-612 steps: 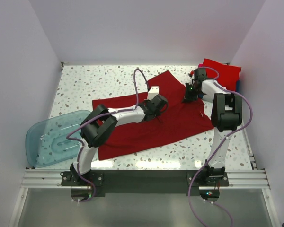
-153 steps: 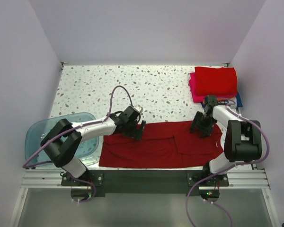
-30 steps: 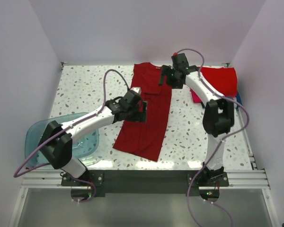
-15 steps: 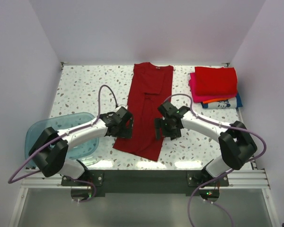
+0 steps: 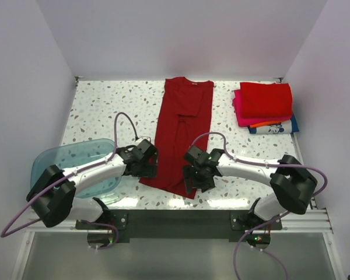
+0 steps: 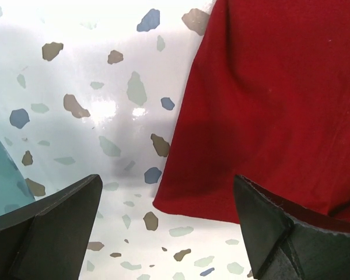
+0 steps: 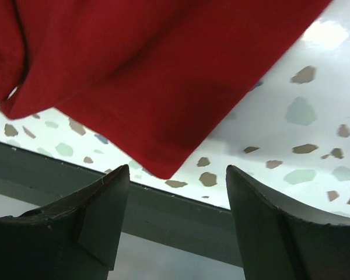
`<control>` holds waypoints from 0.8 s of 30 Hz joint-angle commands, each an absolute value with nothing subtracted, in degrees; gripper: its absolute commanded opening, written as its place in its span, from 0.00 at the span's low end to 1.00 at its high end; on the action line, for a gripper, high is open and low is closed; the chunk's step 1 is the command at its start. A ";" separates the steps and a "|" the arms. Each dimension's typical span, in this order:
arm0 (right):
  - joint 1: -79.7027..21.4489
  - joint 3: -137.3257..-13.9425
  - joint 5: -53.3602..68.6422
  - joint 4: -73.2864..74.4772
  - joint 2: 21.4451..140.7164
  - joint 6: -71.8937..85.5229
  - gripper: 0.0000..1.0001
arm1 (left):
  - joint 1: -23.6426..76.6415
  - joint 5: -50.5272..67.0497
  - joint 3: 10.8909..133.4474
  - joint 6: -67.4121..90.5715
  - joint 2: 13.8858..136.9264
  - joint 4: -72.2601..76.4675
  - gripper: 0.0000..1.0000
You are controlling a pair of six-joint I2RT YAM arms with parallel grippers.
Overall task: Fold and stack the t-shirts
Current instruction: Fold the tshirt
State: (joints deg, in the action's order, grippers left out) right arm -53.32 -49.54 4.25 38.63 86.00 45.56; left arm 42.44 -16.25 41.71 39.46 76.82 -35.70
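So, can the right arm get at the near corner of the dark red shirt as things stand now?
Probably yes. The right claw hangs open just above that corner of the dark red shirt, with a finger on either side of it, and nothing lies between them.

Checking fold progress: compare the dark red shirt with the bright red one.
The dark red shirt is a long narrow strip; the bright red shirt is a compact rectangle. The dark one lies alone on the table; the bright one tops a pile. Both are plain red.
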 commanded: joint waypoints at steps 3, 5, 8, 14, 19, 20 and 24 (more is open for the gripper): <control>-56.42 -50.97 4.14 37.00 87.53 49.48 0.66 | 42.28 -15.74 40.17 41.40 73.39 -36.74 0.98; -57.13 -51.15 3.26 37.18 88.24 49.74 0.63 | 42.28 -15.30 39.12 41.40 73.04 -36.48 0.95; -57.66 -51.06 2.90 37.70 89.38 50.62 0.55 | 42.36 -14.85 38.58 41.13 72.95 -36.12 0.94; -57.92 -49.84 1.15 37.53 90.70 51.41 0.41 | 42.36 -14.50 37.79 41.40 72.86 -36.03 0.94; -57.92 -50.36 -0.96 39.19 91.05 51.59 0.35 | 42.28 -14.15 37.62 41.14 72.16 -36.21 0.94; -57.92 -50.71 -1.40 39.63 91.23 51.59 0.33 | 42.28 -13.80 37.62 40.78 71.90 -36.12 0.93; -57.92 -50.19 -2.99 43.49 90.97 51.94 0.10 | 42.36 -9.94 37.44 38.41 71.28 -34.89 0.91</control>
State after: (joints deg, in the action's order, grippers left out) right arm -57.74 -49.58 0.89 39.44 90.67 50.65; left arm 42.44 -12.53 37.69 40.53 72.90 -35.64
